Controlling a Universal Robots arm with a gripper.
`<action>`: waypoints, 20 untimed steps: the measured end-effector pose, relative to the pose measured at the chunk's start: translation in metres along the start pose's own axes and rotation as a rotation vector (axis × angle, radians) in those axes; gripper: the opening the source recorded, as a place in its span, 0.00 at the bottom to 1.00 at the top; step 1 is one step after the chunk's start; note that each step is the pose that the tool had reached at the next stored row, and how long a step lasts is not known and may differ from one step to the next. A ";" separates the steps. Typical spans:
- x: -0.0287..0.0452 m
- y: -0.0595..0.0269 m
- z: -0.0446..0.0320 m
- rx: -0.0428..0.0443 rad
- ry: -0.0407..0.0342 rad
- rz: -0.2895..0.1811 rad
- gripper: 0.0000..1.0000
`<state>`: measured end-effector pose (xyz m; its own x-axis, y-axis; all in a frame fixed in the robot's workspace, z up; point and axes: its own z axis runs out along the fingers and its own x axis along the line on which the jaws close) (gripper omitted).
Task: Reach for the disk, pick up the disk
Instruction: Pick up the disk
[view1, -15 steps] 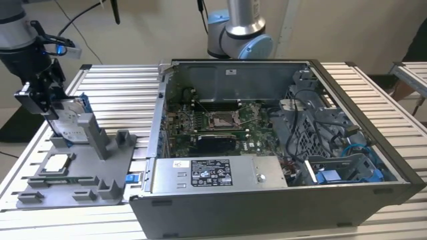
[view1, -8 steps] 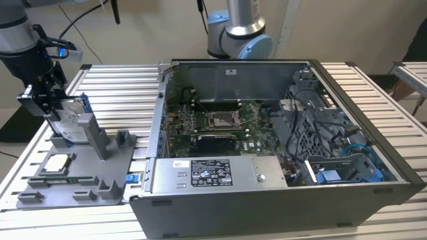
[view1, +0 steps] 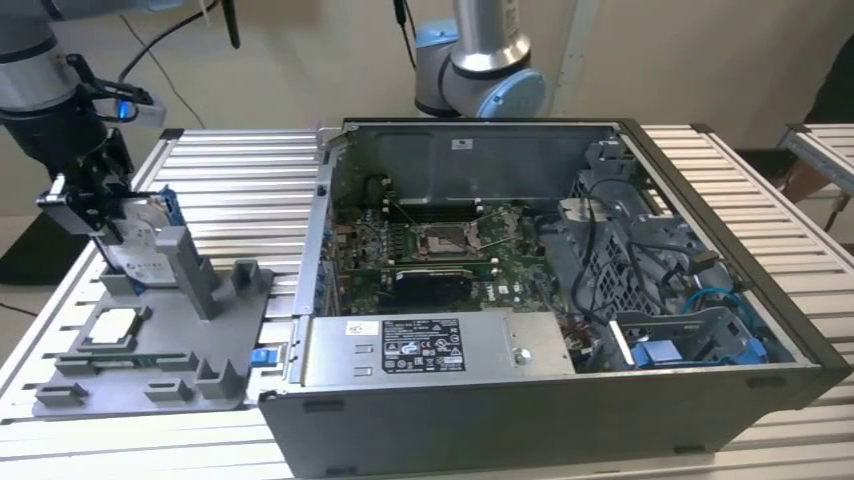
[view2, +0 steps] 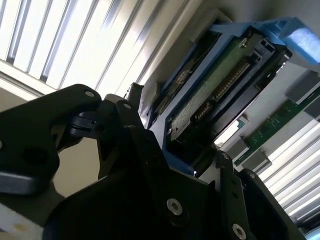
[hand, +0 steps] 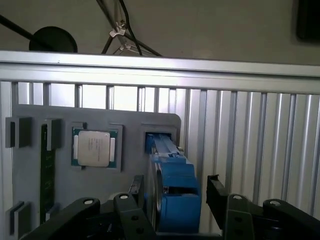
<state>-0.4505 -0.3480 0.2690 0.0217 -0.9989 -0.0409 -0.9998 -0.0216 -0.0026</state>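
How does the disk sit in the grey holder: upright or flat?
Upright. The disk stands on its edge in the grey holder, its labelled face vertical.

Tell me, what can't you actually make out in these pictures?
- Label of the disk: exterior view, partly behind the gripper, and the print is too small.
- Much of the disk: second wrist view, the gripper's black body covers it.
- Whether the fingers touch the disk: first wrist view, one gap lies in shadow.

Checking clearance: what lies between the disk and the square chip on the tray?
Between disk and chip, just bare grey tray, in the first wrist view.
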 end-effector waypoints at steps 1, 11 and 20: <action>0.0001 0.0000 0.0005 0.0000 0.0000 0.000 1.00; 0.0002 0.0000 0.0024 0.0001 -0.0001 0.000 0.00; 0.0003 0.0000 0.0025 0.0000 0.0023 -0.002 0.00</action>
<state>-0.4504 -0.3482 0.2664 0.0238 -0.9990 -0.0386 -0.9997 -0.0237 -0.0027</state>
